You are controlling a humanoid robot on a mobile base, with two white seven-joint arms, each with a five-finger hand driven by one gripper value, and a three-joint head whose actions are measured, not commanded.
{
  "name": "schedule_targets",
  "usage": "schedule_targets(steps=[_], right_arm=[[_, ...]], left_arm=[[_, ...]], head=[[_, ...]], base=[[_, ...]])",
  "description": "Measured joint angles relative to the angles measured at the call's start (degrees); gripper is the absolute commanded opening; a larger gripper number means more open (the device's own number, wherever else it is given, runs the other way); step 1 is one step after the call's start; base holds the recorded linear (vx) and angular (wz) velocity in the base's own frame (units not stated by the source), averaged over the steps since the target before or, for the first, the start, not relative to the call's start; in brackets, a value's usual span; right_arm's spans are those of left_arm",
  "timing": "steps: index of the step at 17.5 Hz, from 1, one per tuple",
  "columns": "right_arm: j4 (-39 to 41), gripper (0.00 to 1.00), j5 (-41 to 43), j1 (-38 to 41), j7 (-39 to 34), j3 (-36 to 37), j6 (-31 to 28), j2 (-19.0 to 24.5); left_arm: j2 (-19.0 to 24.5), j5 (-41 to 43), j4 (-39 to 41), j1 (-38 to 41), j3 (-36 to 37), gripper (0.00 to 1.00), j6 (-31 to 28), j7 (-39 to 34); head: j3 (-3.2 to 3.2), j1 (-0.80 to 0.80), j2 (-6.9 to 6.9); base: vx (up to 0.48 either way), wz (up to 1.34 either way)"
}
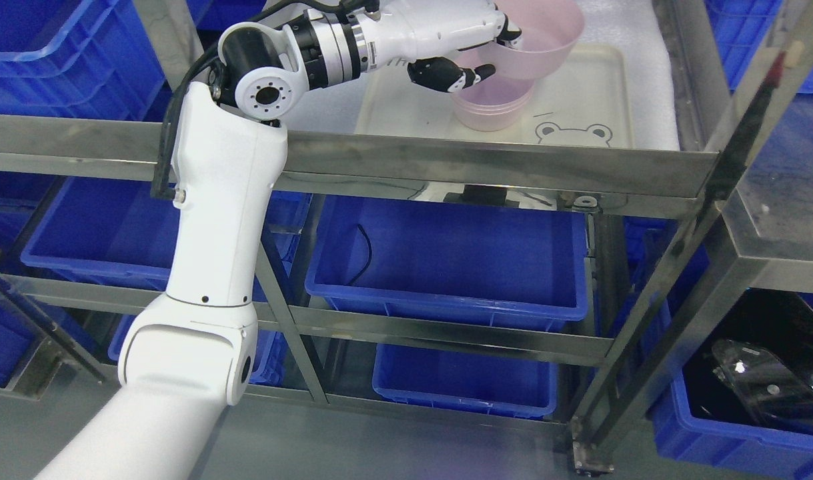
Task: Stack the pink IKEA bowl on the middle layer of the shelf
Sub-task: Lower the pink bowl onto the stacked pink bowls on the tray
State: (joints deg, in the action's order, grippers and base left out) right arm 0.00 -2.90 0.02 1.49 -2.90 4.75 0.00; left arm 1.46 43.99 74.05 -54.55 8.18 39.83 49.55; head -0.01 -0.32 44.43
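A white robot arm rises from the lower left and reaches over a steel shelf rail. Its left hand (pixel 469 57) grasps a pink bowl (pixel 546 37) by the near rim, one finger inside and the black fingers beneath. The bowl hangs tilted, just above a second pink bowl (pixel 493 110) standing on a cream tray (pixel 593 87). Below the hand, a blue bin (pixel 446 267) holds a black cable (pixel 365 257).
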Motion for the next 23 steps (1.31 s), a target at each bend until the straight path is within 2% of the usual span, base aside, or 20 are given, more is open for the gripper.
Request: schedule_targets(steps=[5, 9, 23], right_arm=[[0.0, 1.00, 0.0, 0.0, 0.0, 0.0, 0.0, 0.0], [0.0, 1.00, 0.0, 0.0, 0.0, 0.0, 0.0, 0.0], [0.0, 1.00, 0.0, 0.0, 0.0, 0.0, 0.0, 0.0]], left_arm=[[2.1, 1.3, -0.6, 1.1, -3.5, 0.03, -0.2, 0.1], [1.6, 1.1, -0.8, 2.4, -5.1, 0.03, 0.2, 0.1], [-0.7, 5.5, -8.5, -1.5, -1.1, 0.06, 0.5, -1.2]], head=[[0.00, 0.00, 0.00], [0.00, 0.00, 0.00], [0.00, 0.00, -0.01]], base=[[0.005, -0.01], [0.000, 0.01], [0.000, 0.00]])
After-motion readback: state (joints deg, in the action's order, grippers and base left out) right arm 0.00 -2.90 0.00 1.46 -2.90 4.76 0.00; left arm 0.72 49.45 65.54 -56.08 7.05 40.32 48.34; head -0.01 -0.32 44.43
